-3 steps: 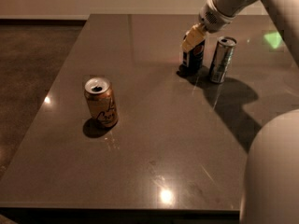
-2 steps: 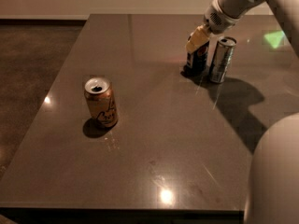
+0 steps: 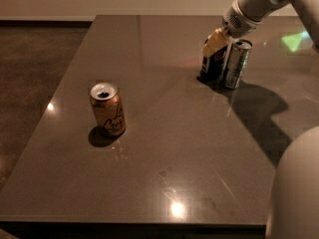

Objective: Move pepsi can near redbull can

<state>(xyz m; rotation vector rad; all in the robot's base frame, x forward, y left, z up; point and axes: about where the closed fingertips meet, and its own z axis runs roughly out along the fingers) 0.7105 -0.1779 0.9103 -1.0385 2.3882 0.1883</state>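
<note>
The pepsi can (image 3: 213,66), dark blue, stands upright on the dark table (image 3: 164,148) at the far right, right beside the redbull can (image 3: 237,63), a taller slim silver can; the two are almost touching. My gripper (image 3: 217,40), with yellowish fingers, comes down from the upper right and is opening at the top of the pepsi can, hiding its lid. The arm runs off to the top right corner.
An orange-gold can (image 3: 107,108) with dark markings and an open top stands at the left middle of the table. The robot's white body (image 3: 296,193) fills the lower right corner. The table's front edge (image 3: 134,224) runs along the bottom.
My gripper has moved a little to the right with the pepsi can, closing the gap to the redbull can. The redbull can and the orange can have not moved.
</note>
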